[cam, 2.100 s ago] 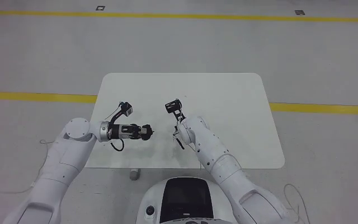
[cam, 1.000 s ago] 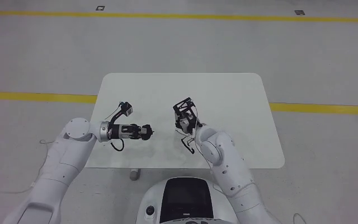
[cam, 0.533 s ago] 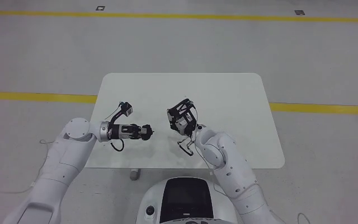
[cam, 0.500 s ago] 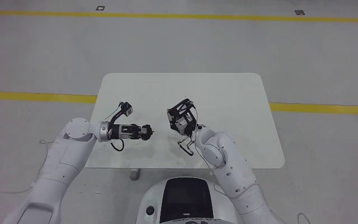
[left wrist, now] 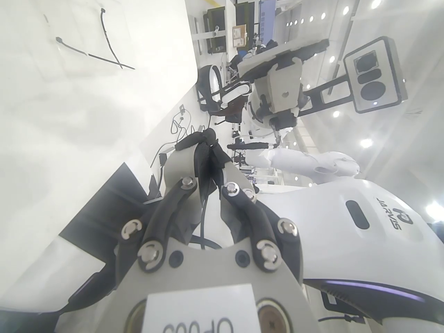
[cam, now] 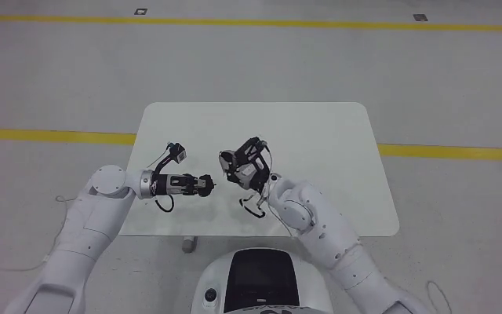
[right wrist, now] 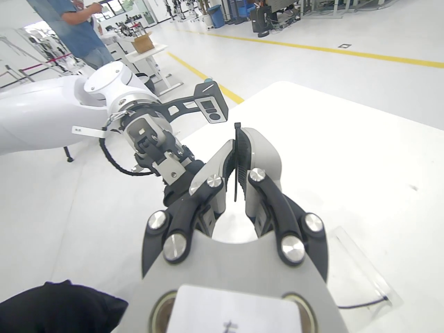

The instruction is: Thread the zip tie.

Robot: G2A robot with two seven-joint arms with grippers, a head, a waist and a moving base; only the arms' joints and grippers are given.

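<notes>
My right gripper [right wrist: 239, 140] is shut on a black zip tie [right wrist: 237, 161], with the tie's head sticking up just past the fingertips. My left gripper [left wrist: 208, 140] is shut on a black zip tie strap [left wrist: 204, 164] whose end pokes out beyond its fingers. In the top view the right gripper [cam: 226, 166] hovers over the table [cam: 314, 133] a short way from the left gripper [cam: 210, 185], and the two face each other. I cannot tell whether both hold the same tie.
A flat clear tray [left wrist: 86, 29] lies on the table with spare black zip ties [left wrist: 104, 36] on it. The same tray [right wrist: 360, 275] sits behind my right gripper. The table's far and right parts are bare.
My right gripper has swung left and turned toward the left gripper, closing the gap between them. The left arm has kept still.
</notes>
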